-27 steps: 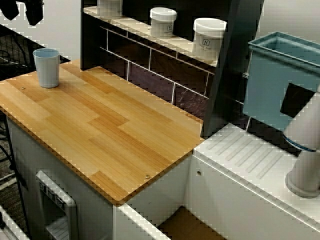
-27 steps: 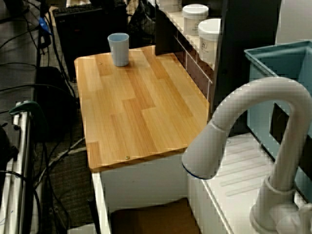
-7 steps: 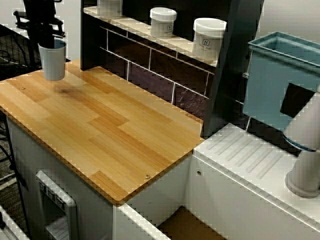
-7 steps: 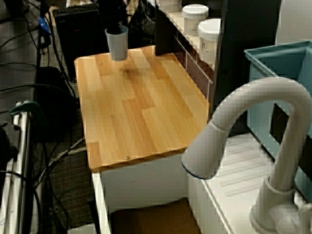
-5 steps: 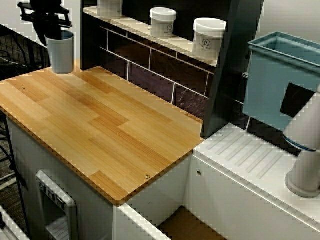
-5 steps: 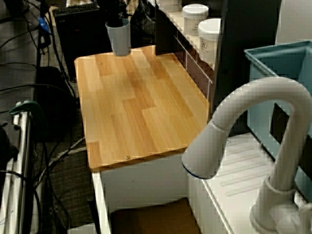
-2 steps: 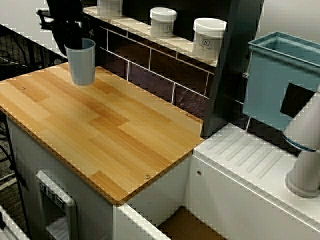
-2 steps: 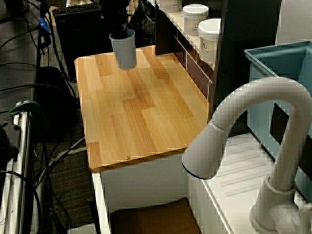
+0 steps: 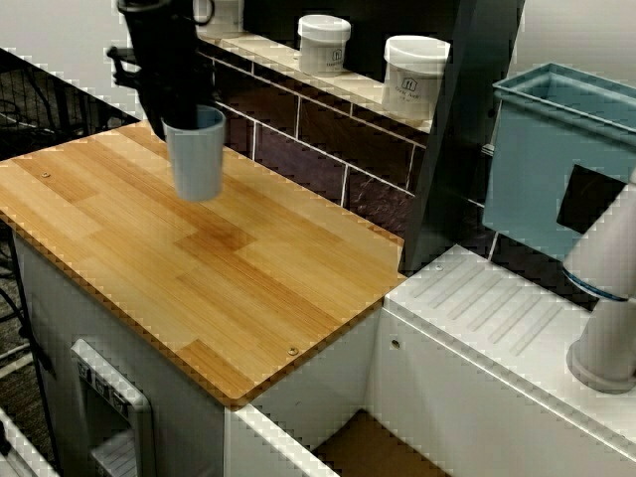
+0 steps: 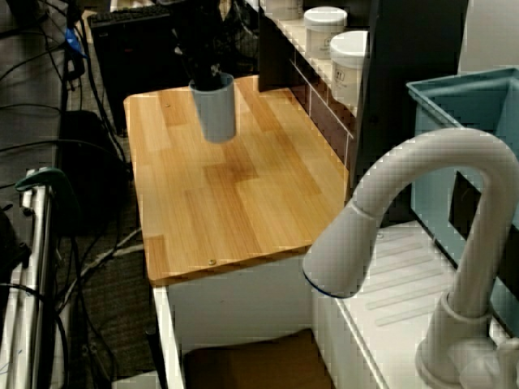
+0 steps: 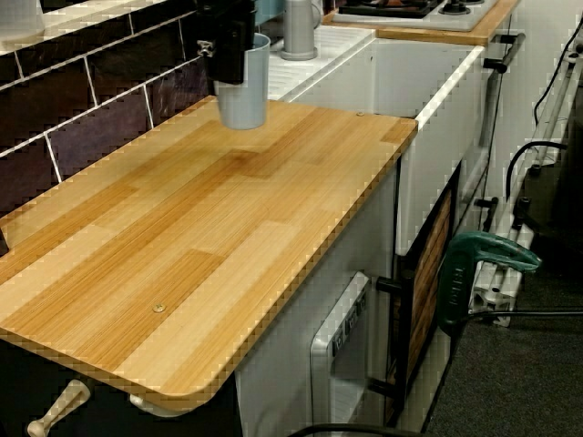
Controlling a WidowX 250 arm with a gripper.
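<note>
Blue cup (image 9: 196, 157) hangs upright in your gripper (image 9: 181, 117), lifted clear of the wooden counter (image 9: 258, 288), with its shadow on the boards below it. You have the black fingers pinched on the cup's rim, and in the view from the counter's end one of them dips inside. The cup is over the middle of the counter, near the dark tiled wall (image 9: 328, 149). White jars (image 9: 415, 75) stand on the shelf (image 9: 358, 89) to its right. The white faucet (image 10: 422, 211) is well apart at the near right.
</note>
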